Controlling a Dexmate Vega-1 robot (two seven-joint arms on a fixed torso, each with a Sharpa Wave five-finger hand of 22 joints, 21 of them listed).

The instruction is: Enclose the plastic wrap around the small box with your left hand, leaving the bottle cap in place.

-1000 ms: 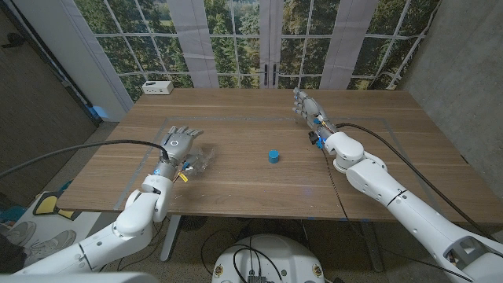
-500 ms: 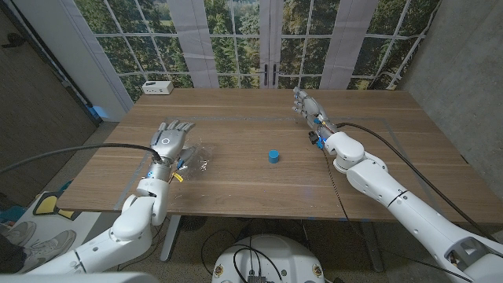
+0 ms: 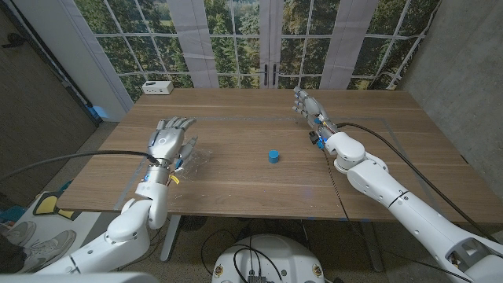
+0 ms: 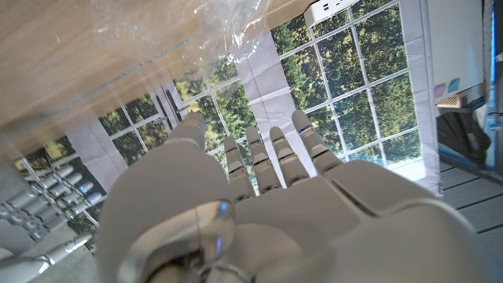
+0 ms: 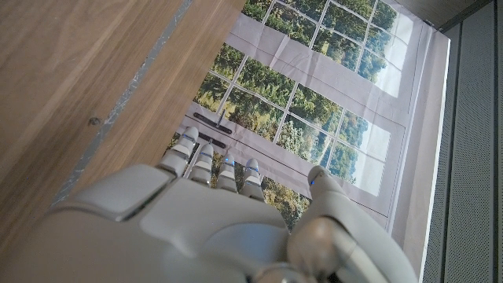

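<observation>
wrap location: plastic wrap lies crumpled on the bench, left half, just to the inner side of my left hand. In the left wrist view the wrap sits beyond my fingertips, on the wood.
small box: can't make out a box inside or under the wrap; too clear and crumpled to tell.
key relation: wrap is beside and slightly nearer the bench front than my left palm, toward the bench middle. Closing means sweeping inward and down, not reaching forward.
long axis: wrap looks spread roughly across the bench, left to right, but edges are hard to read.
nearer hand: left, by far. Right hand is well apart, just right of the bench's middle, near the back edge.
left fingers: apart and extended, holding nothing; hand raised over the bench, whether it touches the wrap I can't tell.
right fingers: straight, side by side, nothing in them; hand stands up near the far edge.
bottle cap: blue bottle cap sits mid-bench, between the two hands, apart from the wrap.
risk (judgement): an inward sweep that drags the wrap could nudge it toward the cap; keep the motion short.
</observation>
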